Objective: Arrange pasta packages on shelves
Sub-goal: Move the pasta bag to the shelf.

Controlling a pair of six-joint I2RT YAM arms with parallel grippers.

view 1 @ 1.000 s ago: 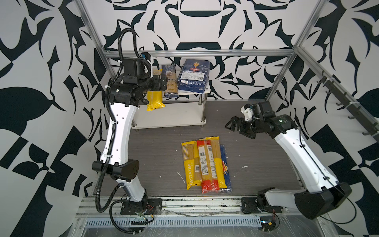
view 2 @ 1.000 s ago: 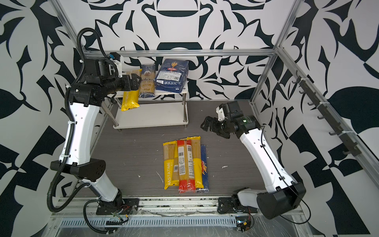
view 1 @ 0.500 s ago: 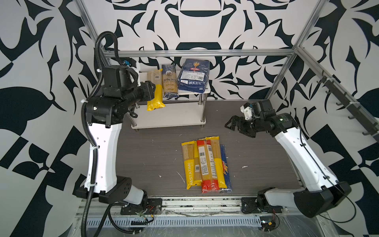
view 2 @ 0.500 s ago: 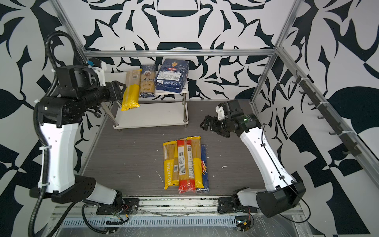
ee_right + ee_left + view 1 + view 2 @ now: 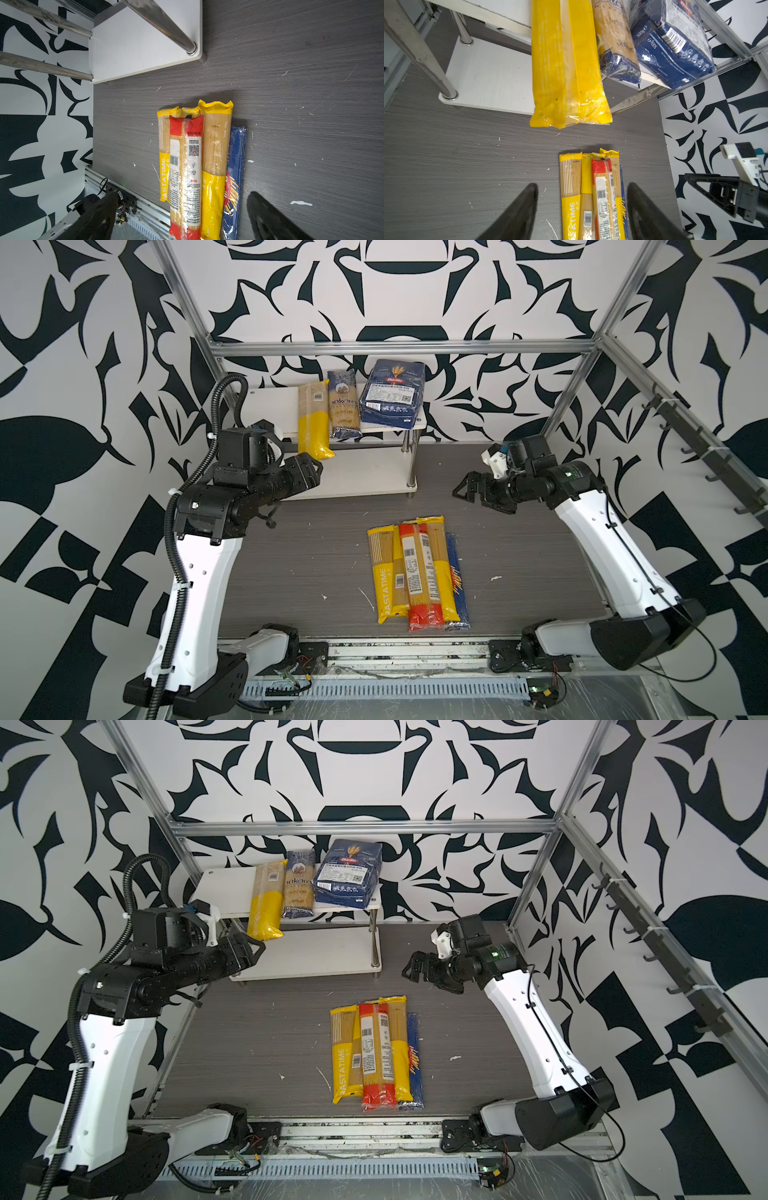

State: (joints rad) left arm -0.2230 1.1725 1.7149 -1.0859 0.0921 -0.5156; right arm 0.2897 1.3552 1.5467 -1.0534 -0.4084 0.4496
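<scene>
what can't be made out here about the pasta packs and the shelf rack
- Pile of packs: they overlap, so in both top views the count underneath is unclear.
- Dark-blue pack: partly under the yellow pack; its near end is cut off by the right wrist picture's edge.
- Lower board: its back part is hidden beneath the upper board in both top views.
- Barilla bag: label print too small in a top view.

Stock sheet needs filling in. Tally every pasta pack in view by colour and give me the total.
Yellow packs: 4, one on the top shelf, three in the pile.
Red pack: 1, in the pile.
Blue packs: 3, two on the shelf, one in the pile.
Total: 8 showing; any buried in the pile are not counted.
</scene>
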